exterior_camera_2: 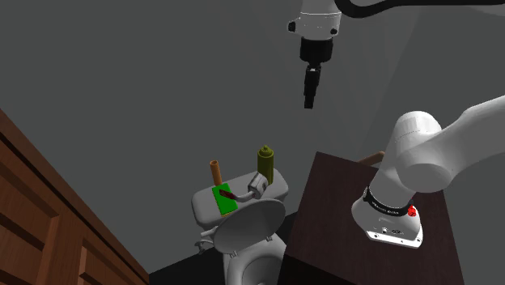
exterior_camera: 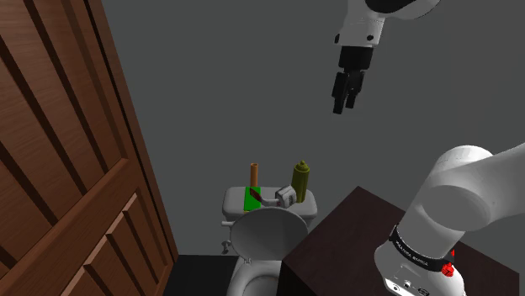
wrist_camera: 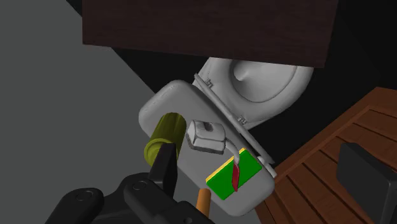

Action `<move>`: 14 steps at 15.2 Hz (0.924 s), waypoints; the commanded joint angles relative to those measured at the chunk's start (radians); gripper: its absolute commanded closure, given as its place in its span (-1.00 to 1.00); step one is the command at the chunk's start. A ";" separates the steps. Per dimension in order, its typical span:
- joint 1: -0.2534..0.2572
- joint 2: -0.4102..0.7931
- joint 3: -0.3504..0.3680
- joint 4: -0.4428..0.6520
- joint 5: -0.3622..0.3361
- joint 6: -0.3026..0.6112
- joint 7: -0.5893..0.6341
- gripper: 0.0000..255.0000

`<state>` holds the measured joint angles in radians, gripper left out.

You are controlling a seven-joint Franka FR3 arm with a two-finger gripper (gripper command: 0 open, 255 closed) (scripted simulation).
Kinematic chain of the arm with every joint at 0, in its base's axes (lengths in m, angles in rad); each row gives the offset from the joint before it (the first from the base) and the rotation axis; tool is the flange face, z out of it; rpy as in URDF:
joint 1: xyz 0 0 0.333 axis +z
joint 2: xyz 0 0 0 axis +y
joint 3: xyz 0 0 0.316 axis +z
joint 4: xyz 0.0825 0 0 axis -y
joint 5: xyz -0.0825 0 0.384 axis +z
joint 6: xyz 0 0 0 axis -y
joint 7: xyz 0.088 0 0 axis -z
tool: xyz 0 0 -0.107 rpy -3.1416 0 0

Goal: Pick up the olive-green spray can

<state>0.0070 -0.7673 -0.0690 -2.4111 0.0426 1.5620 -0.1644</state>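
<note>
**Jaws open, high above the tank, with the can off to one finger's side**

The jaws stand apart with nothing between them. In the wrist view the two black fingers (wrist_camera: 164,167) come in wide of each other. The gripper (exterior_camera: 341,108) hangs high in the air, pointing down with a slight tilt, well apart from everything on the toilet.

The olive-green spray can (exterior_camera: 301,178) stands upright, cap up, on the lid of the white toilet tank (exterior_camera: 231,202). It is at the tank's end on the shoulder view's right, the end nearer the dark stand (exterior_camera: 353,244). Just beside it on the lid lies a small grey-white object (exterior_camera: 286,195), perhaps a fitting of some kind. Further along lies a green box (exterior_camera: 251,200) with the grey-white object's dark red end lying across it, and a brown cylinder (exterior_camera: 254,174) stands toward the tank's other end.

The can lies well below the gripper and toward the shoulder view's left of it. In the wrist view it is not centred in the gap. It sits against one finger, whose tip overlaps its body, while the gap itself looks down on the grey-white object and the green box.

The hand likely needs a sideways shift toward the can before a long descent. The fingers point nearly along the can's vertical axis, so they would straddle it from above. The grey-white object leaves little room for the finger on that side.
</note>
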 commanded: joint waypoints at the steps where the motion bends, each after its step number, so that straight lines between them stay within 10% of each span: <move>1: 0.000 0.000 0.000 0.000 0.000 0.000 0.000 -1.00; 14: -0.060 -0.006 0.002 -0.492 -0.041 0.741 0.033 -1.00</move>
<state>-0.0483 -0.7899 -0.0662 -2.8745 0.0051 2.2301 -0.1337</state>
